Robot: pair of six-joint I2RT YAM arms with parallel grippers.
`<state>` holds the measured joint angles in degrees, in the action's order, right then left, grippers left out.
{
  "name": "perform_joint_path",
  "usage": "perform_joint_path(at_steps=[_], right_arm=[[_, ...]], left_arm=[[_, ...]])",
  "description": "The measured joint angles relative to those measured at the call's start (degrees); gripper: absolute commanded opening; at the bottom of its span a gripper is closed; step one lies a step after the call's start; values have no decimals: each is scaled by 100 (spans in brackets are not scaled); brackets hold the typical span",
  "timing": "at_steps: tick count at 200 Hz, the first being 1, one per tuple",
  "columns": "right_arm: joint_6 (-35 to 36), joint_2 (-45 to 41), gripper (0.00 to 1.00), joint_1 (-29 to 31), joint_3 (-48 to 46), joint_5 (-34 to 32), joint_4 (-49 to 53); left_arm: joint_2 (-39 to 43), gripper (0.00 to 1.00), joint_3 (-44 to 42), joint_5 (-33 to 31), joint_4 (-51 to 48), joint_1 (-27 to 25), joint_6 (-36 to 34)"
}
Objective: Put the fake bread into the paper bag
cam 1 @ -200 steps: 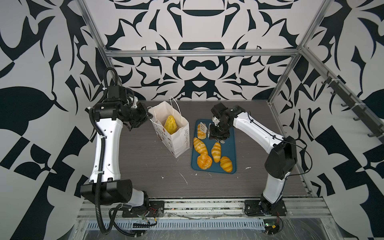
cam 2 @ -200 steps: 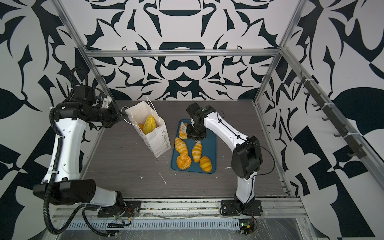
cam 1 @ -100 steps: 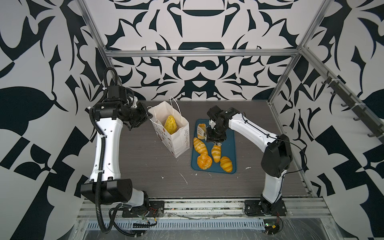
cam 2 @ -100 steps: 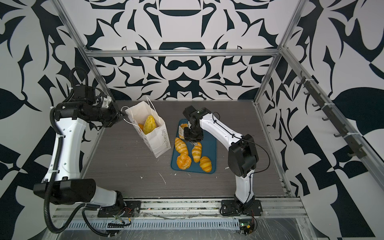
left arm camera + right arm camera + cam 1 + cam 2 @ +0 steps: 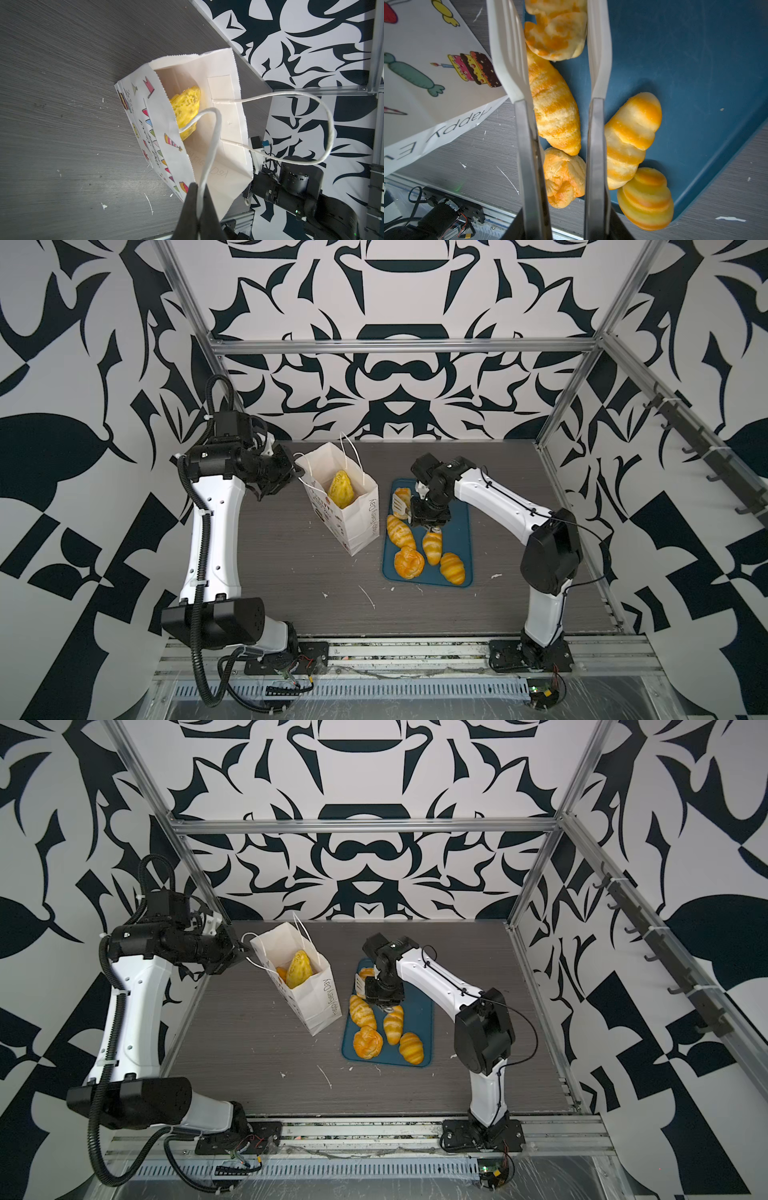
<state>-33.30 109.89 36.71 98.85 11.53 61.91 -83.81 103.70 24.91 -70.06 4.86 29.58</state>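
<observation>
The fake bread (image 5: 399, 531) looks glossy, golden-orange and probably feather-light and a bit slick, so I'd pinch each piece across its middle. A yellow braided loaf (image 5: 341, 489) stands in the white paper bag (image 5: 361, 518). Five more pieces lie on the blue tray (image 5: 457, 531) just beside it on the worktop. The left gripper (image 5: 196, 199) is clamped on the bag's cord handle (image 5: 214, 128). The right gripper (image 5: 553, 20) is part-open, straddling the small lattice pastry (image 5: 556, 37), with no clear squeeze on it.

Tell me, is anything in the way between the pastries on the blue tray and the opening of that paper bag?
Nothing visible does. The paper bag stands beside the tray, mouth open, with a yellow pastry showing inside. The left gripper pinches a cord handle out to the side, away from the opening.
</observation>
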Motion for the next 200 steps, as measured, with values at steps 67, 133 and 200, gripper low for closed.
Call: perform_joint_path(at_steps=[67,133,200], right_arm=[[7,247,45,120,42,-48,109],[61,258,38,120,177,-212,173],[210,131,32,-184,162,-291,216]], left_arm=[[0,0,0,0,0,0,0],[0,0,0,0,0,4,0],[0,0,-13,0,2,15,0]])
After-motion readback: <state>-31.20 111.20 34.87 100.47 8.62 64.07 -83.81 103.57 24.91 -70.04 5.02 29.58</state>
